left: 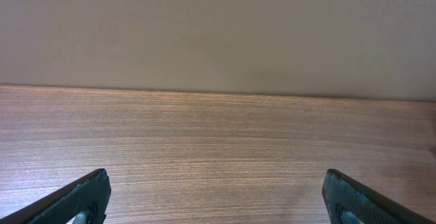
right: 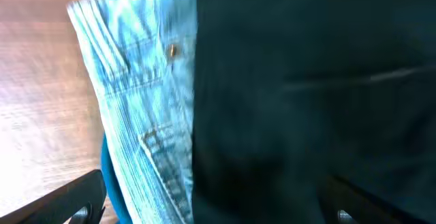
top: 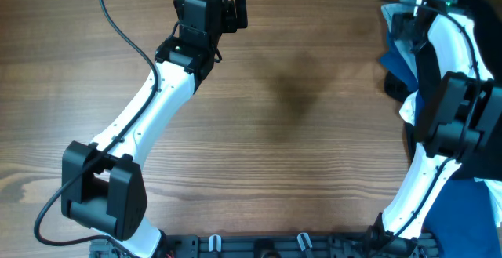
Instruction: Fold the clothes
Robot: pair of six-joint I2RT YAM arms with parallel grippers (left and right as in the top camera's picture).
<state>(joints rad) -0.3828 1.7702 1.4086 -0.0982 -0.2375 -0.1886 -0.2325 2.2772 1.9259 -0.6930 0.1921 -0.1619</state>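
Right gripper [right: 214, 198] hung wide open just above the black garment [right: 306, 81], with jeans [right: 139, 94] alongside, beneath it; left gripper [left: 214, 198], also wide open, hovered over the bench [left: 218, 135].

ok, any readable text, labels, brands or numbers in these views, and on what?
None readable in any view.
The black garment shows plain fabric, no label in sight.
The light blue jeans show only a small blurred rivet.
The wooden table bears no writing.
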